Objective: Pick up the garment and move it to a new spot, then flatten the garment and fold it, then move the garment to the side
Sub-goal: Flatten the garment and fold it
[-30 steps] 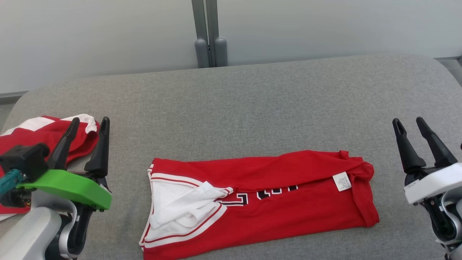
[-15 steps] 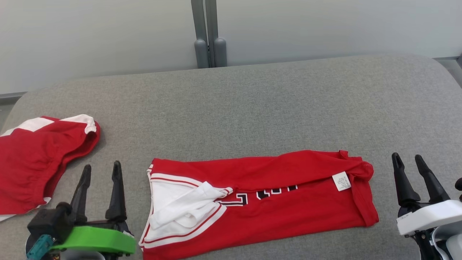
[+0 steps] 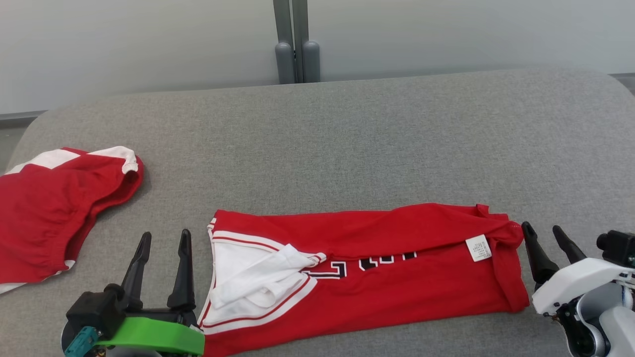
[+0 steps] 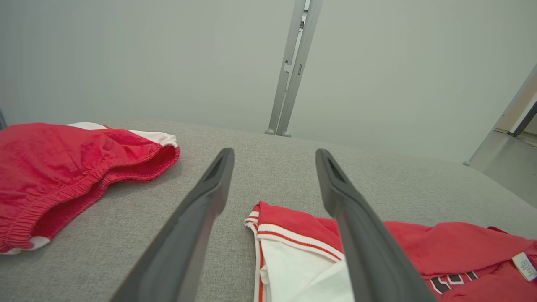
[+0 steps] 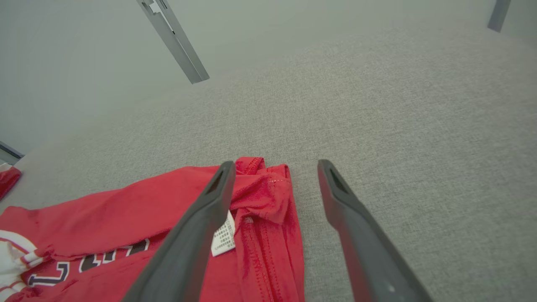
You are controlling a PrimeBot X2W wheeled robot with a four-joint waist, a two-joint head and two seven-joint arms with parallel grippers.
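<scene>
The garment [image 3: 397, 267] is a red jersey with white trim and black lettering, folded into a long band on the grey cushion, its white label [image 3: 478, 248] near the right end. My left gripper [image 3: 166, 233] stands open just left of the jersey's white-trimmed end, holding nothing. In the left wrist view the left gripper [image 4: 275, 152] frames the corner of the garment [image 4: 440, 247]. My right gripper [image 3: 541, 226] is open beside the jersey's right end. In the right wrist view the right gripper [image 5: 276, 163] straddles the bunched right corner of the garment [image 5: 126, 209] from above.
Another red garment with white bands [image 3: 44, 208] lies crumpled at the far left, and the left wrist view also shows this second garment [image 4: 63, 159]. The grey cushion [image 3: 347, 148] stretches bare behind the jersey. A grey post [image 3: 296, 44] stands at the wall behind.
Both grippers have dropped lower and come in toward the jersey's two ends; the left one left the crumpled garment. The camera shifted slightly. The jersey has not moved.
</scene>
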